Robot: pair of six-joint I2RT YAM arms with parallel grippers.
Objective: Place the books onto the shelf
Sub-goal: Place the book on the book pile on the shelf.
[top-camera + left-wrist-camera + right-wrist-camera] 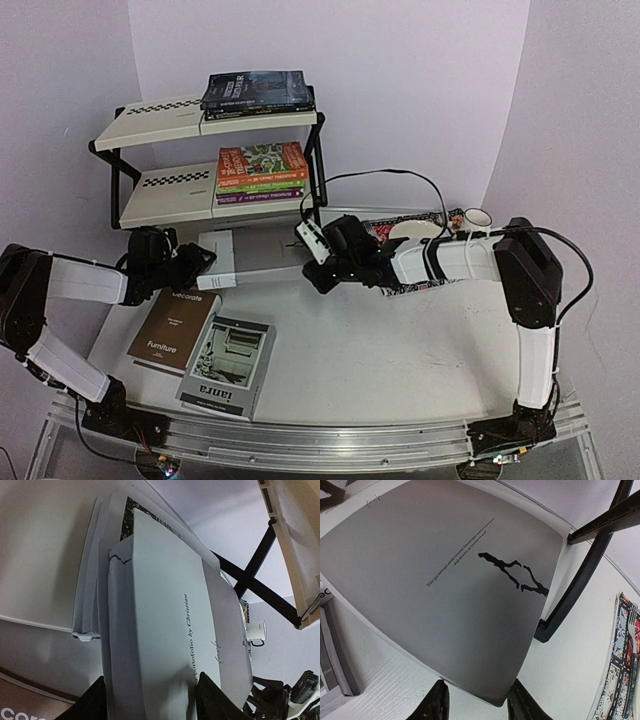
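The grey book [262, 255] lies low just before the shelf [150, 122], long axis left to right between both arms, the right fingers [437, 702] pinching its right end, the left fingers [92, 702] straddling the left end, whether gripping I cannot tell.

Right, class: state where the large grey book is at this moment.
In the top view, the grey book sits at the shelf's bottom opening, between the left gripper and the right gripper.
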